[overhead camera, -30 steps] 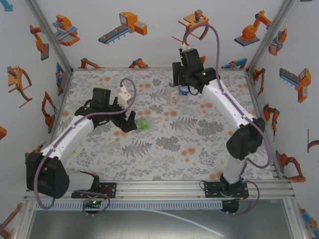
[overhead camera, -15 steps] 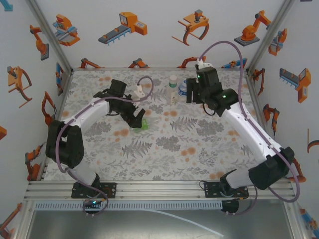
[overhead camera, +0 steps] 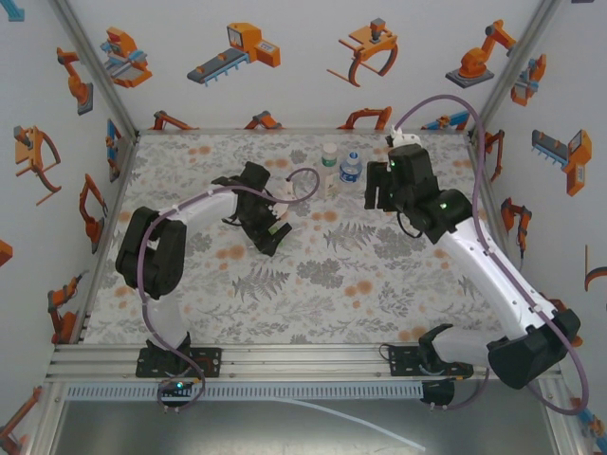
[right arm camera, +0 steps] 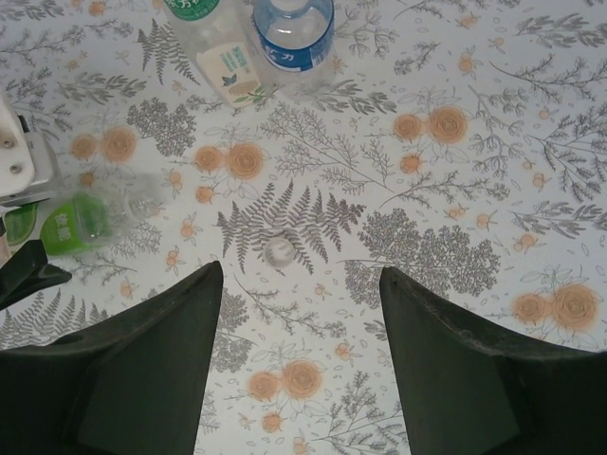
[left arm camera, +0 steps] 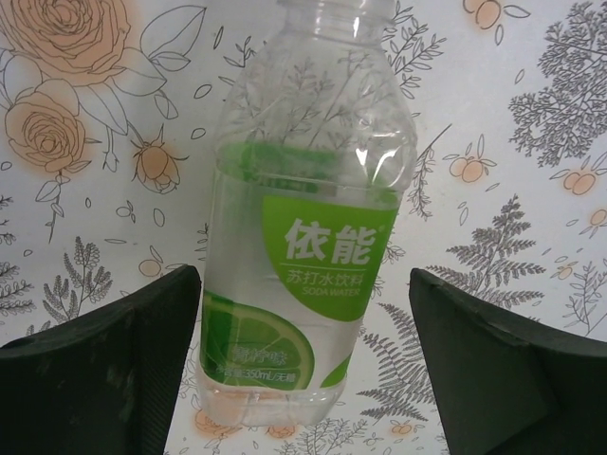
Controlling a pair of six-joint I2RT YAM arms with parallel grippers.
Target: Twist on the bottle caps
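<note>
— Three bottles, is that right? Where do they sit on the flower-and-fern printed counter (overhead camera: 313, 284)?

— Yes. Two stand upright just beside each other at the far middle. One is a clear plastic bottle with a pale label and green near its top (right arm camera: 220, 57). To its right is a clear plastic bottle with a blue label (right arm camera: 294, 33). The third, a clear plastic bottle with a green-and-white label (left arm camera: 303, 237), lies on its side nearer the middle of the counter, apart from the pair.

— What about the left hand (left arm camera: 303, 284)?

— It hangs low over the lying bottle, its two black fingers (left arm camera: 104, 360) spread, one on each side of the labelled lower half. The finger at the right of the wrist view stands clear of the bottle. The other is just beside it, and I cannot tell whether it touches. The bottle's neck points away from the wrist and runs off the top of that view, so its mouth is out of sight.

— And the right hand (right arm camera: 302, 275)?

— Spread too, with nothing between its fingers. It hovers above bare counter, near the blue-labelled bottle and to its right in the overhead view.

— Any caps?

— One small round whitish plastic cap (right arm camera: 280, 251) lies loose on a fern print, apart from all three bottles. In the right wrist view it shows on the counter in the gap between the spread fingers. Whether the standing bottles carry caps, I cannot tell.
</note>
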